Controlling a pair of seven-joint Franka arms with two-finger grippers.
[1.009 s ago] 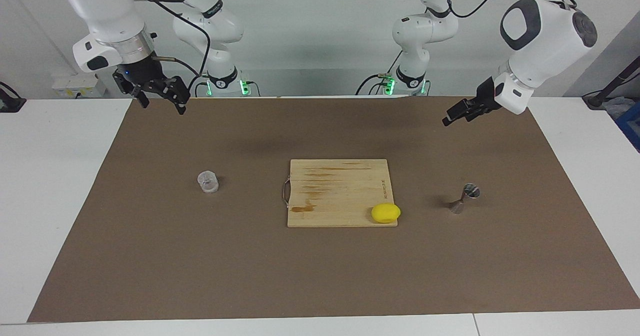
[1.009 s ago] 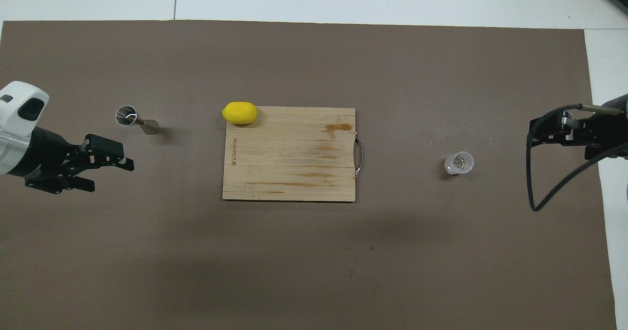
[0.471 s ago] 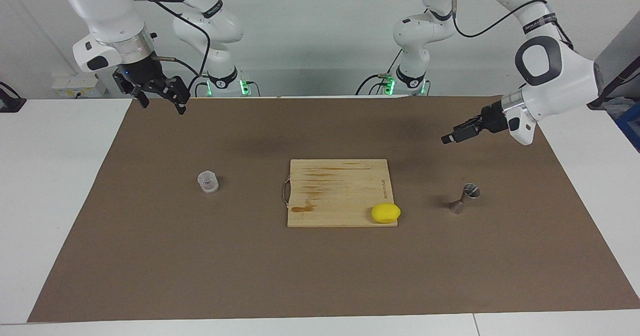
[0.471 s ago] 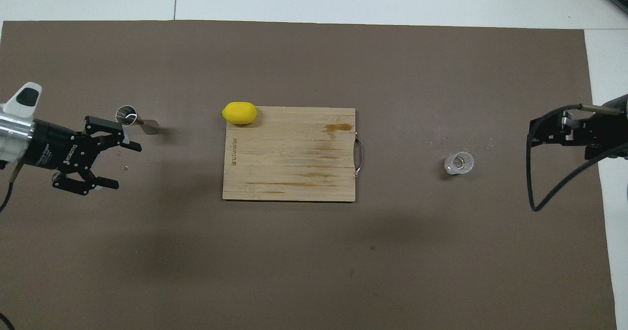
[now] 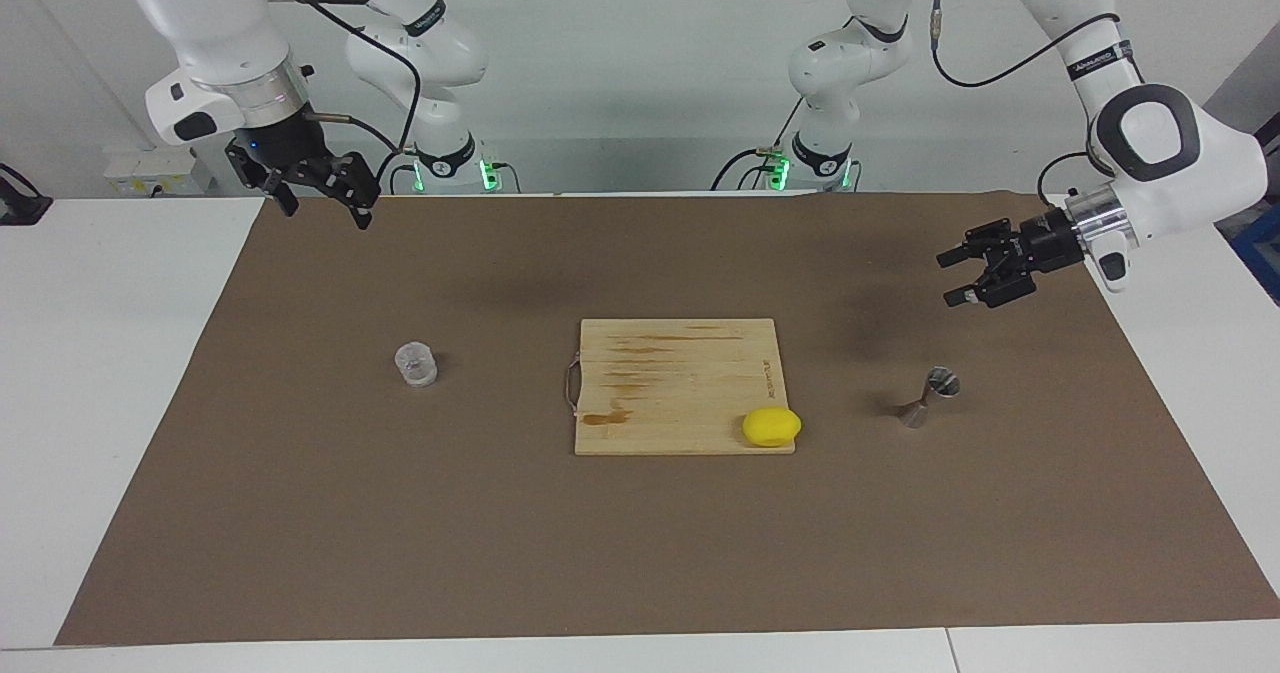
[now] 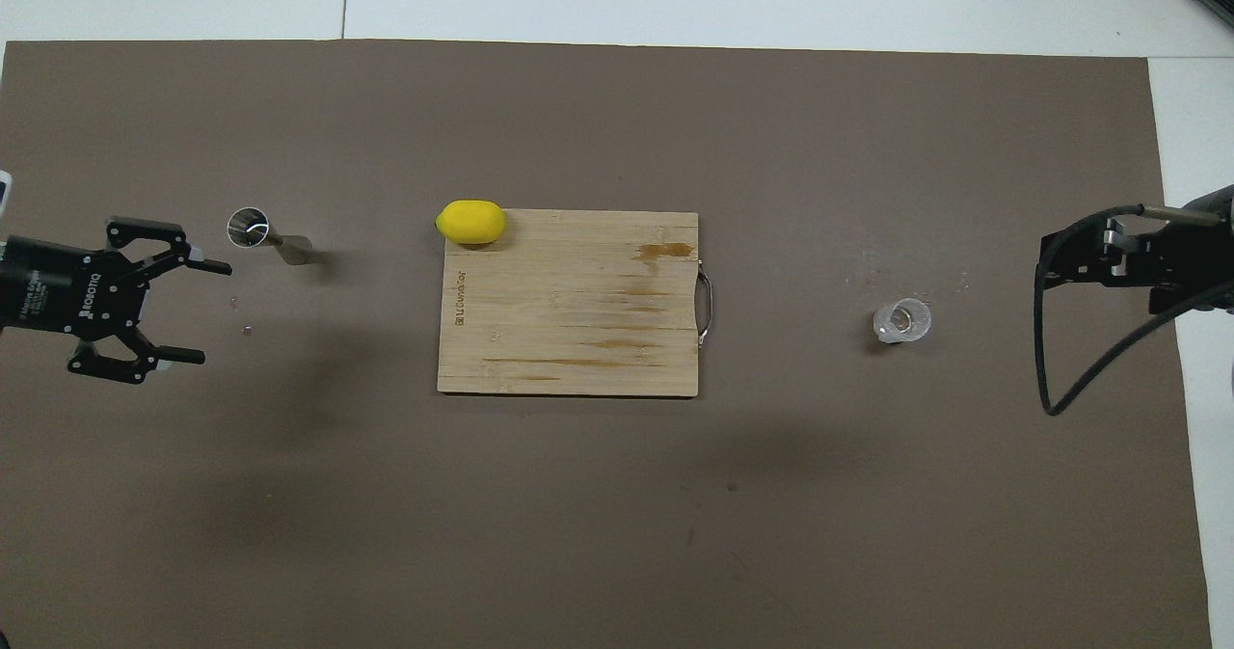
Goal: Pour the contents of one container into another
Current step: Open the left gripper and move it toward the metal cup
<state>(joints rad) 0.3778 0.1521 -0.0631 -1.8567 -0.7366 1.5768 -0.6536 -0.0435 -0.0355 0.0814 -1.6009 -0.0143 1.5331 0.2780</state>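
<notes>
Clear cup, at the board's nine o'clock: light, slick, grip mid-wall. Left gripper and right gripper fingers open, empty.

The small clear cup stands upright on the brown mat toward the right arm's end of the tabletop, mouth up. The shiny steel jigger, hourglass-shaped with a narrow waist, stands on the mat toward the left arm's end, well apart from the cup.
</notes>
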